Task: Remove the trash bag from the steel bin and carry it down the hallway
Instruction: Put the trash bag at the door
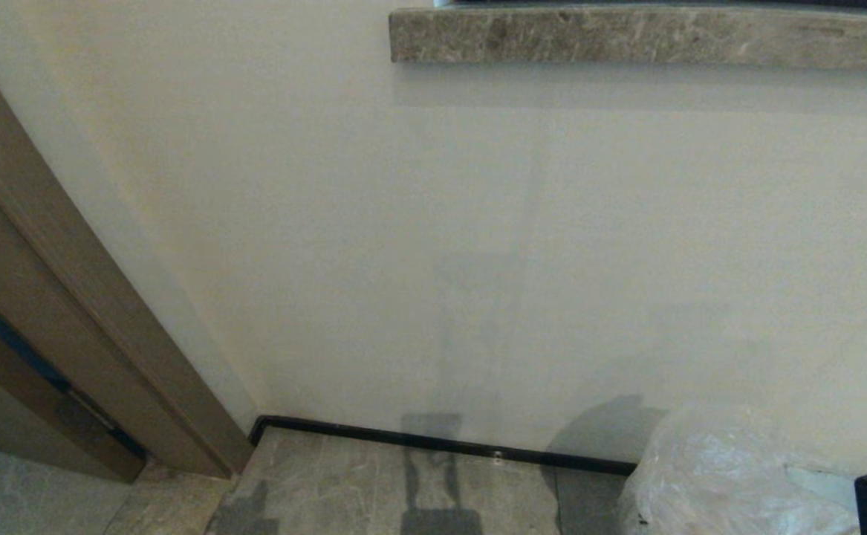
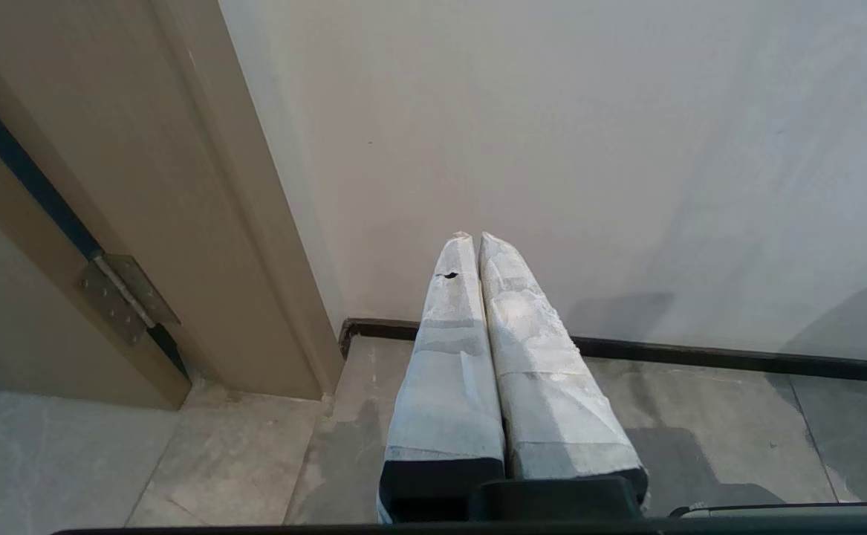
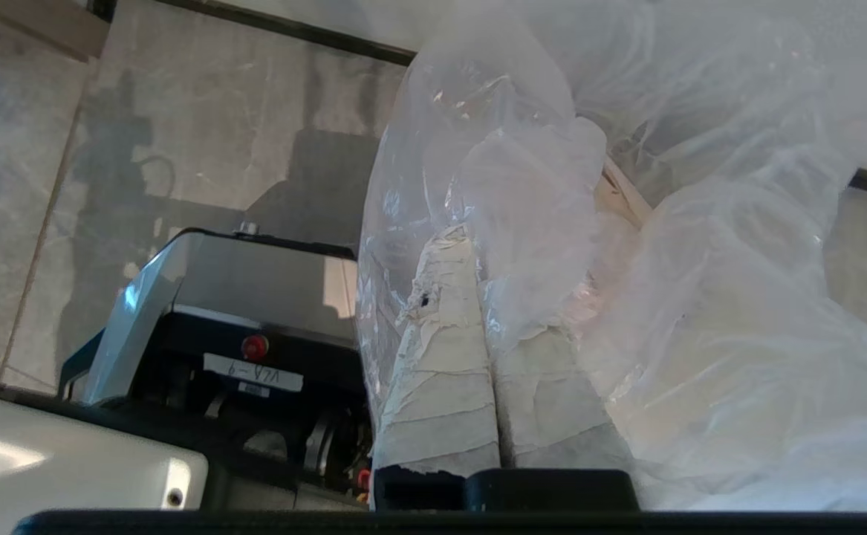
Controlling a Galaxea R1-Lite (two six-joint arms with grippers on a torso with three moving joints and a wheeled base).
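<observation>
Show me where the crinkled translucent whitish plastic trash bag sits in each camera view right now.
Head view: the crinkled translucent whitish plastic trash bag fills the lower right corner, against the pale wall.
Left wrist view: not in it; only the shut left gripper, idle.
Right wrist view: the bag covers the centre and right, pinched in the shut right gripper.
Shared landmark: the black skirting strip at the wall's foot.

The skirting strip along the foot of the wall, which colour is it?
Black skirting strip, clearest in the head view.
</observation>
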